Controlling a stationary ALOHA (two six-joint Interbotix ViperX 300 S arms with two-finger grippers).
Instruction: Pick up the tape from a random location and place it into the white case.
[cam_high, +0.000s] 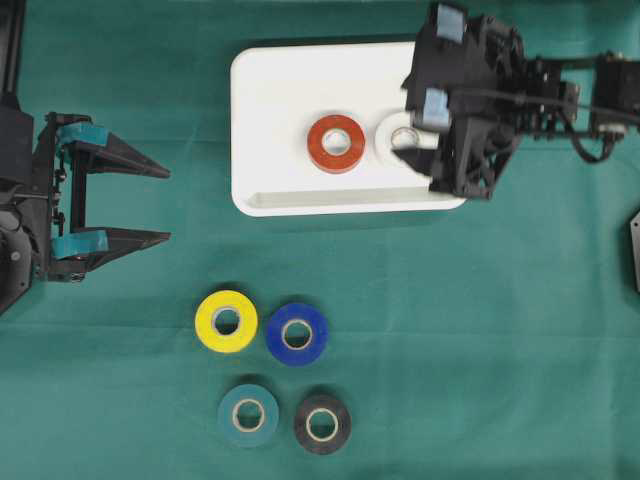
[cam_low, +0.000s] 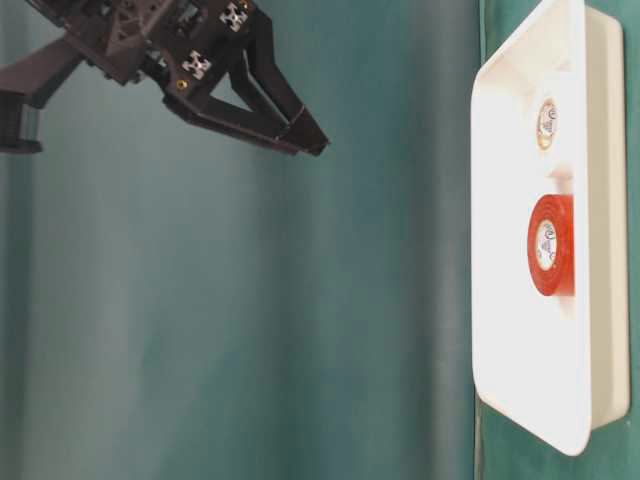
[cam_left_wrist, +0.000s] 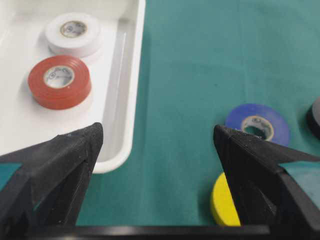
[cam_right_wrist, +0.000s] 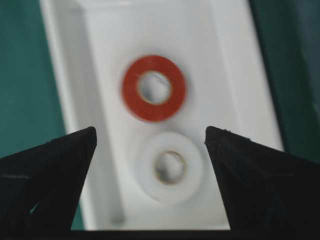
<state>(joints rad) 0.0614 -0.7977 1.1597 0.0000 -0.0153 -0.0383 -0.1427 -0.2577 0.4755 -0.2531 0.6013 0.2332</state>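
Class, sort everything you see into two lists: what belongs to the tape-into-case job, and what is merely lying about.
Belongs to the job:
white case
red tape
white tape
yellow tape
blue tape
teal tape
black tape
right gripper
left gripper

Just there:
green cloth

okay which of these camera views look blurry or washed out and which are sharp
Right wrist view: soft, the red roll and white roll smeared. Table-level view: turned sideways, the white case bright and nearly featureless. Overhead view: evenly lit, mostly crisp. Left wrist view: sharp on the rolls, with glare along the case rim.
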